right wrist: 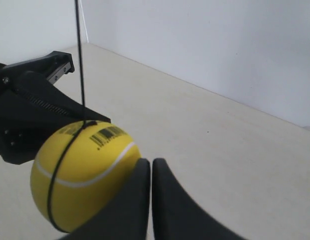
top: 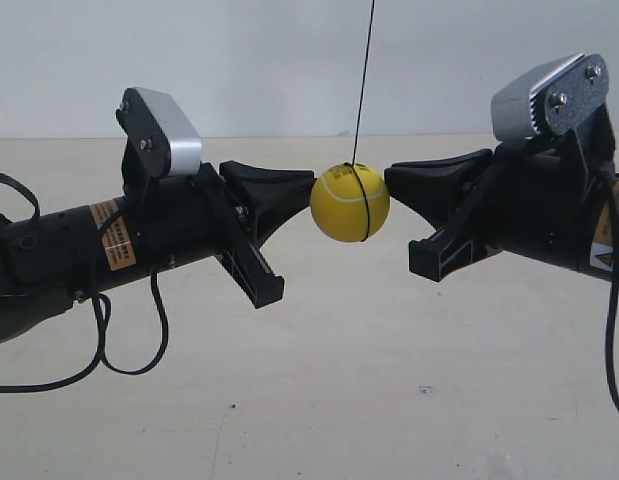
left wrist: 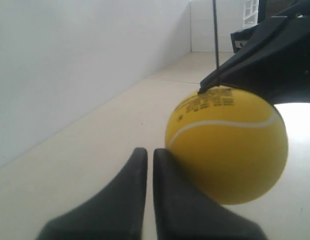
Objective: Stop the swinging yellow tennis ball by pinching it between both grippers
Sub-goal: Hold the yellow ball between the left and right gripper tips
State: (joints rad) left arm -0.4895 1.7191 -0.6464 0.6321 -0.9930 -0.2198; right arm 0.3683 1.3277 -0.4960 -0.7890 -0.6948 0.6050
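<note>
Pale beige tabletop (top: pixel 389 400), plain white wall (top: pixel 289 60) behind. Yellow tennis ball (top: pixel 350 203) hangs on a thin black string (top: pixel 363 80) above the table, mid-scene, caught between two gripper tips. Arm at the exterior view's left (top: pixel 89 240) points right and arm at the exterior view's right (top: pixel 559 220) points left, both roughly level, so they meet the ball on opposite sides. Left gripper (left wrist: pixel 146 151): jaws clenched together with only a thin slit between them, tip touching the ball's side. It grasps nothing and acts as a blunt pusher. Right gripper (right wrist: pixel 146 162): same, jaws closed, tip against the ball from the other side. Closed jaws make sense here: one solid point per side, not two prongs the ball could slip between. String leans only slightly off vertical, so the swing is judged stopped or nearly so. Risk: tips look a little above the ball's middle, so it could squirt downward under more pressure.
</note>
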